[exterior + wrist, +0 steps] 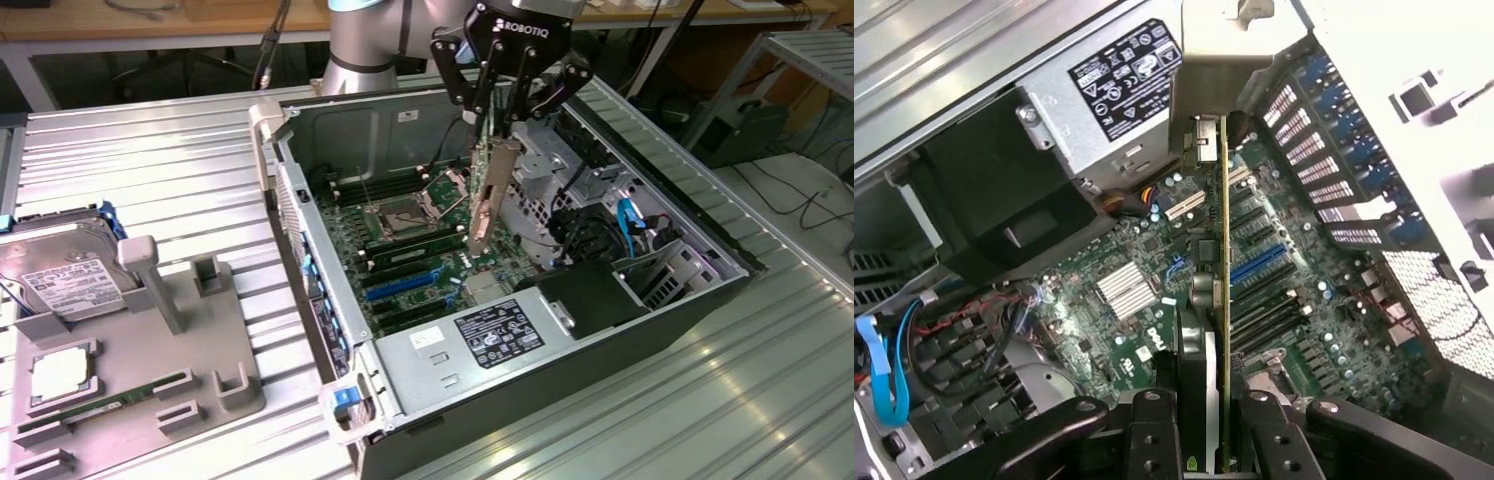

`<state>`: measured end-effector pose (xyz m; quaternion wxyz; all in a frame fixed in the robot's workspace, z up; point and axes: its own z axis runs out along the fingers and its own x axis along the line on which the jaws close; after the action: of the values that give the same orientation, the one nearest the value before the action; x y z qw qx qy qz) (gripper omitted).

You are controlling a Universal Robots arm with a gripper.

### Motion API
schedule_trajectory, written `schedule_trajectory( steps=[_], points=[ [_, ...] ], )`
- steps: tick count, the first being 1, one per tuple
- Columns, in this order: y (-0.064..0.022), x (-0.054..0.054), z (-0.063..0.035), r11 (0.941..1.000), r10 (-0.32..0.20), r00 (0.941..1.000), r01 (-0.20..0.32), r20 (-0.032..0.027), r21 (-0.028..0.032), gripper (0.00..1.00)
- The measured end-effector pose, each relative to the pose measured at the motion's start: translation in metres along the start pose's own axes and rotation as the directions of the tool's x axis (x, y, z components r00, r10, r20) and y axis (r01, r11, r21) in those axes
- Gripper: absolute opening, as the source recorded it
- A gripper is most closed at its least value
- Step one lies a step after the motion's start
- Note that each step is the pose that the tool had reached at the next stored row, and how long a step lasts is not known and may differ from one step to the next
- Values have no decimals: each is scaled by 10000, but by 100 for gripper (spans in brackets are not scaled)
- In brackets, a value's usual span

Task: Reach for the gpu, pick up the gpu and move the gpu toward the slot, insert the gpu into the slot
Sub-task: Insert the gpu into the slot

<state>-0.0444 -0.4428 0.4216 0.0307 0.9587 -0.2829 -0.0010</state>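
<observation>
My gripper (501,122) hangs above the open computer case and is shut on the gpu (489,190). The gpu is a thin card held on edge, long side upright, over the green motherboard (434,260). In the wrist view the gpu (1224,230) runs edge-on away from my fingers (1154,430), with its silver bracket (1219,50) at the far end. The blue slot (400,287) lies on the board toward the exterior view's left of the card's lower end. In the wrist view the slot (1259,262) sits just beside the card's edge, apart from it.
The case walls (287,190) ring the board. A power supply (494,335) and black fan duct (587,295) fill the near end, and a drive cage (561,170) with cables stands beside the card. Outside, a grey fixture (160,330) holds a hard drive (67,275) and memory stick (107,405).
</observation>
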Motion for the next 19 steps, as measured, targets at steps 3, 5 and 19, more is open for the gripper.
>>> schedule_trajectory(
  steps=[3,5,19],
  points=[
    [-1,0,12,9988,488,9988,-488,29,-8,28],
    [-1,0,19,9967,813,9967,-813,48,-15,28],
    [-5,-1,77,9498,3130,9496,-3129,178,-79,28]
  ],
)
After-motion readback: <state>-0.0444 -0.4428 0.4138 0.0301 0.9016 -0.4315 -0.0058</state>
